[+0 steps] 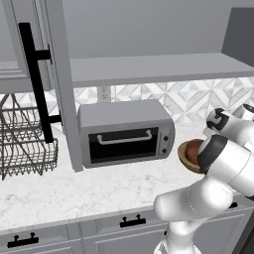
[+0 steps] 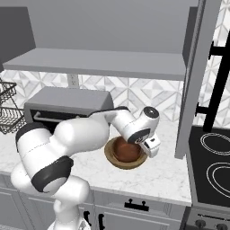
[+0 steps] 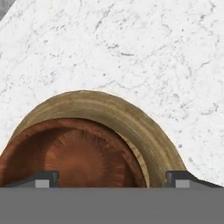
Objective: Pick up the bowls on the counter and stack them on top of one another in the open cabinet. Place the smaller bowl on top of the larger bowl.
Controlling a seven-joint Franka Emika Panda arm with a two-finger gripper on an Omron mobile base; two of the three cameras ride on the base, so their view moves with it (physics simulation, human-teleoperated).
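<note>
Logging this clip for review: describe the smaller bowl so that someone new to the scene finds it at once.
Start at the grey toaster oven on the white marble counter; to its right, under the gripper, lies a wide tan bowl. The smaller bowl sits nested inside it, set apart by its dark reddish-brown colour and narrower rim.

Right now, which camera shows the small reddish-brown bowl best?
The hand view: the small reddish-brown bowl is close and sits inside the wide tan wooden bowl. Right base view shows it smaller; in left base view the arm partly hides it.

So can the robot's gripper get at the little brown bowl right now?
Probably yes. The gripper hangs just above the smaller bowl, which sits inside the larger bowl on the counter, fingertips apart, nothing between.
</note>
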